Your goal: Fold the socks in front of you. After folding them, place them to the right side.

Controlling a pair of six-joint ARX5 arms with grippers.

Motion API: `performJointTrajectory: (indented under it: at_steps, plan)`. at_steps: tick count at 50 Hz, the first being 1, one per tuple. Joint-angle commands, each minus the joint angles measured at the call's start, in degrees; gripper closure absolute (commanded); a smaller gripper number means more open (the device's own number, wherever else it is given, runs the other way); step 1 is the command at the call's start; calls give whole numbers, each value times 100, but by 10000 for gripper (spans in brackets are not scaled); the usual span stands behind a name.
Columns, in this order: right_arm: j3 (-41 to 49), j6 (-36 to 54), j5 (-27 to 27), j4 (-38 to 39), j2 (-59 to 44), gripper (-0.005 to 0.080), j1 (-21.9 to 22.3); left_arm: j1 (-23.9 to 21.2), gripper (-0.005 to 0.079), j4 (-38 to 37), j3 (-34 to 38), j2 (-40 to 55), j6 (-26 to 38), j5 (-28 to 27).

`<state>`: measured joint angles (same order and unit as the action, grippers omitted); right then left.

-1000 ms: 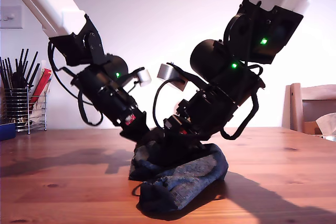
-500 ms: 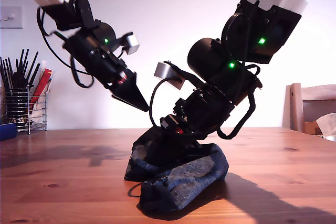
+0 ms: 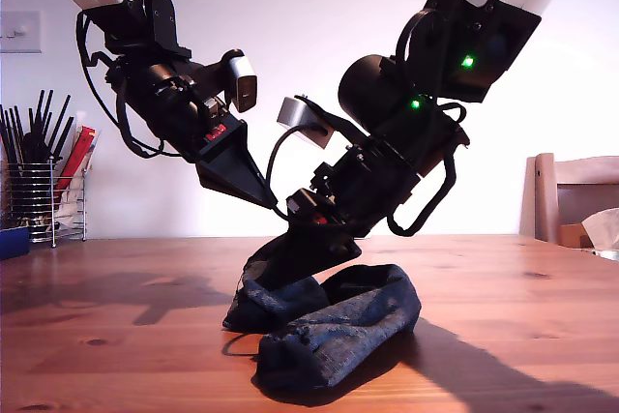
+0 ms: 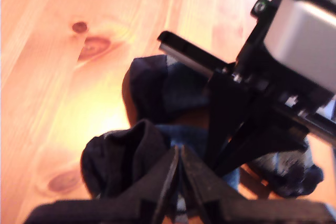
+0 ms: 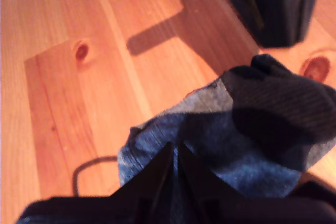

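Inspecting the socks, we find them bunched in one heap on the wooden table, near the middle of the exterior view and close to the camera; the uppermost blue-grey length lies with its long axis on a diagonal, one blunt end pointing towards the camera and the exterior view's left, the other end rising away towards the exterior view's right; a darker fold sits behind it, and one portion lies low at the heap's left. At that portion stands my second gripper, its jaws pinched together on the fabric; the second wrist view shows heathered knit at the closed tips, with a ribbed dark part beyond. My first gripper hangs above the heap, clear of the cloth, on the exterior view's left, angled down towards the other arm; its jaws meet tip to tip with nothing between them. At the exterior view's left edge we note a wire utensil rack; at its right edge, a wooden chair.
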<state>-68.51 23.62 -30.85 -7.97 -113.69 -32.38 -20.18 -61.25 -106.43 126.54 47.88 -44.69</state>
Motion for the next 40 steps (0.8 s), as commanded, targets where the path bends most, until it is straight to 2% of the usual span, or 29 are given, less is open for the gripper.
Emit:
performJointTrajectory:
  at_steps: [1,12,24,35,40]
  plan:
    - [-262,-15,-17,37,-120,765,-20,-42,762,20,111,393,63,20]
    - [-452,96,-2,4,-120,765,-4,-66,762,-50,111,568,61,186]
    - [-479,424,-4,-378,-120,765,59,-149,762,-33,116,695,13,549]
    - [-483,763,-4,-251,-153,765,144,-238,762,92,216,702,9,846]
    - [-603,793,-4,-737,-195,765,177,-249,762,76,216,702,-57,1003]
